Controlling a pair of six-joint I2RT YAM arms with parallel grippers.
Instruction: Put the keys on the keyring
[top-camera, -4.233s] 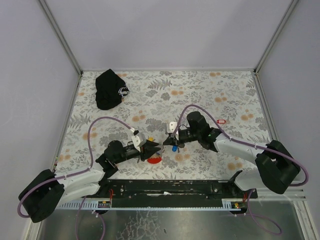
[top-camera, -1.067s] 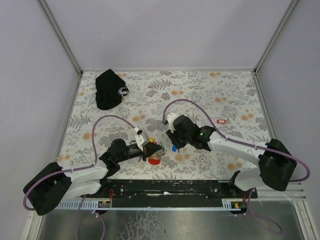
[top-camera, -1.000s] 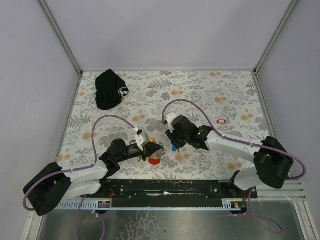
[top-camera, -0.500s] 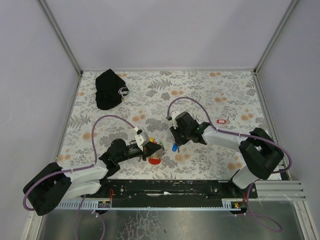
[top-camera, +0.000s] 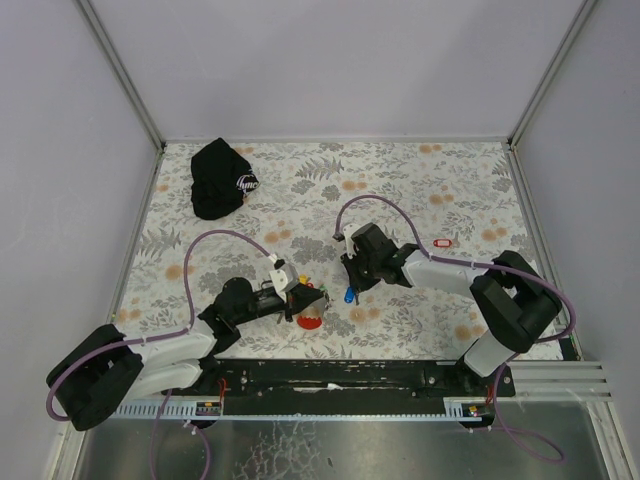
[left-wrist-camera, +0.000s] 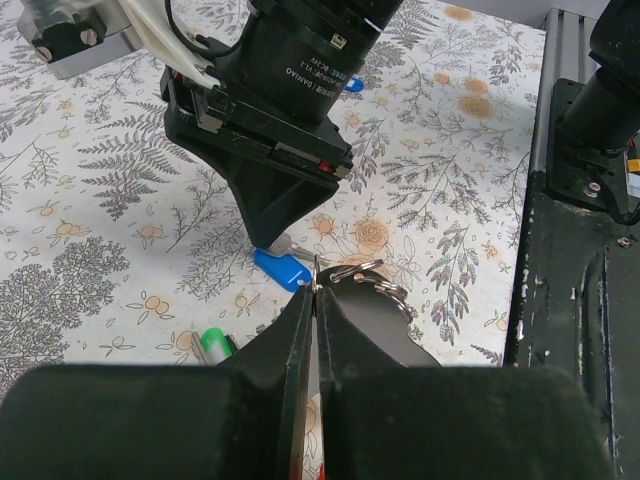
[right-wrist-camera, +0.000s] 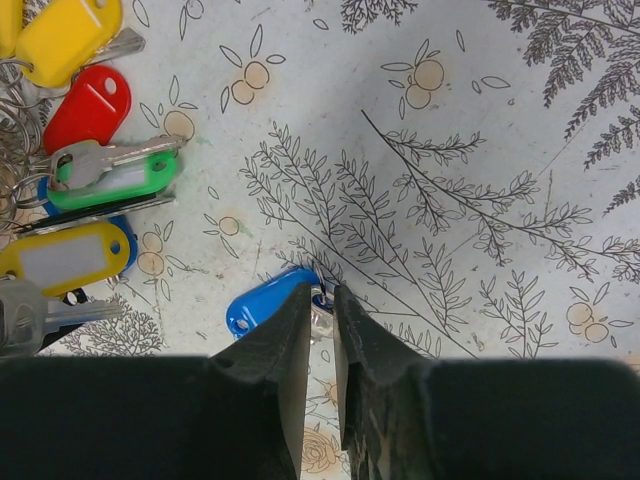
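Note:
My left gripper (top-camera: 308, 302) (left-wrist-camera: 317, 292) is shut on the thin keyring (left-wrist-camera: 318, 272), with linked silver rings (left-wrist-camera: 378, 276) beside it. The keyring's red piece (top-camera: 310, 322) lies just below it. Several keys hang there in a bunch: yellow (right-wrist-camera: 65, 35), red (right-wrist-camera: 88, 105), green (right-wrist-camera: 112, 178), yellow (right-wrist-camera: 70, 255). A lone blue key (top-camera: 348, 296) (left-wrist-camera: 283, 268) (right-wrist-camera: 262, 300) lies on the mat. My right gripper (top-camera: 350, 283) (right-wrist-camera: 322, 292) points down at it, jaws closing on its metal end and small ring.
A black cap (top-camera: 222, 178) with a white logo lies at the back left. A lone small red tag (top-camera: 443, 241) lies to the right. The black base rail (left-wrist-camera: 580, 250) runs along the near edge. The mat (top-camera: 400, 180) has a floral print.
The right arm's elbow has swung in and back while its gripper stayed over the blue key. The left gripper and keyring have stayed put over the last second.

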